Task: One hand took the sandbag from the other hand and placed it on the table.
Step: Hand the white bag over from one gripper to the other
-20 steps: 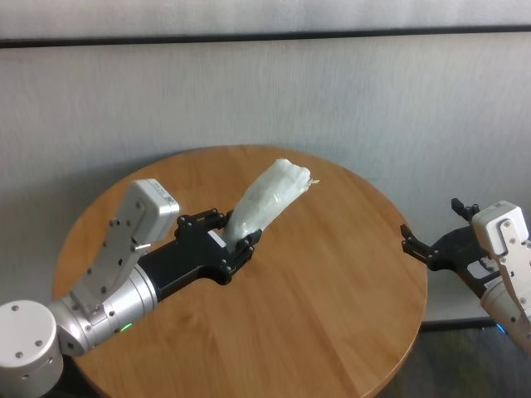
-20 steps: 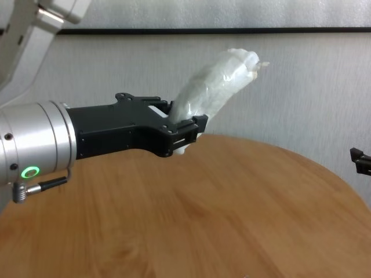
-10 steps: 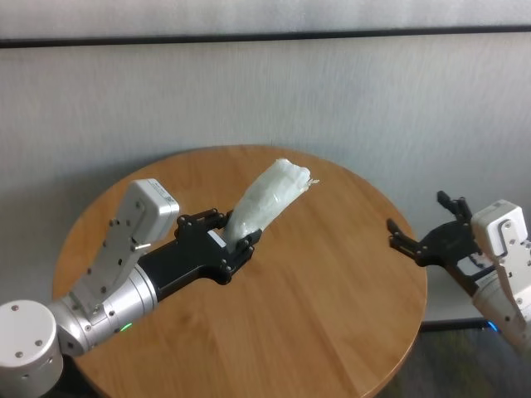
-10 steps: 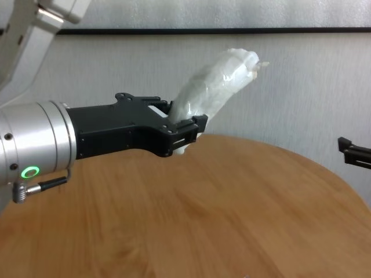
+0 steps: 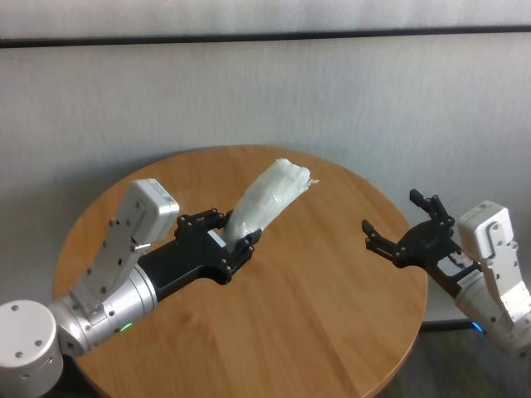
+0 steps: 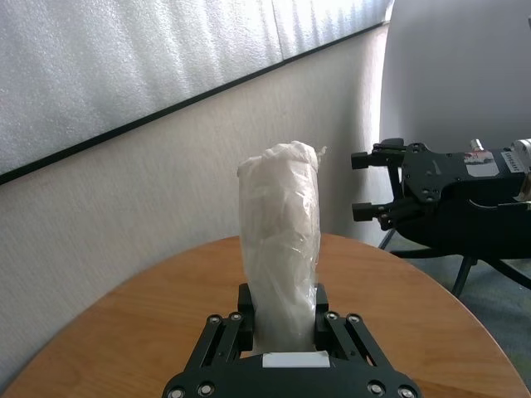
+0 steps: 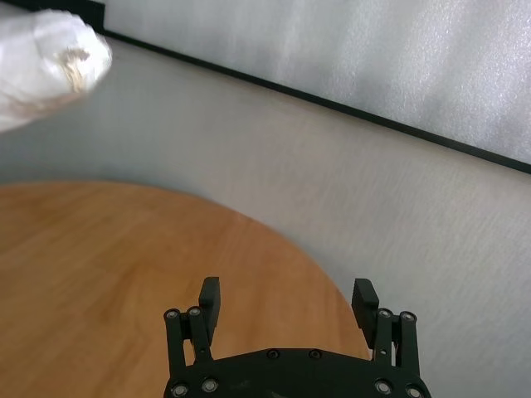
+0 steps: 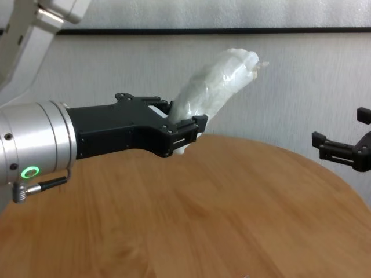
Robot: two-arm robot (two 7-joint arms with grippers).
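The round wooden bench (image 5: pixel 274 315) fills the lower part of the head view, its orange-brown top set against a pale wall with a dark horizontal strip (image 5: pixel 265 36) running along it. Over the bench's left half reaches the left arm, a silver cylinder with a green ring light (image 8: pixel 29 172), ending in the black left hand (image 5: pixel 230 234), which is clamped tight around the lower end of the sandbag (image 5: pixel 270 196). The bag is held clear above the bench top, tilted up and away from the robot toward the right, its small twisted tip at the far, upper end; in the left wrist view it stands up out of the hand (image 6: pixel 282 319) as a crinkled white column (image 6: pixel 280 240). At the bench's right edge hangs the right hand (image 5: pixel 401 225), on a white-cased wrist, its two fingers spread wide with nothing between them, pointing toward the bag and well apart from it. In the right wrist view the bag's tip (image 7: pixel 50 62) shows large at the upper left, off to the side of that hand's parted fingers (image 7: pixel 210 300).
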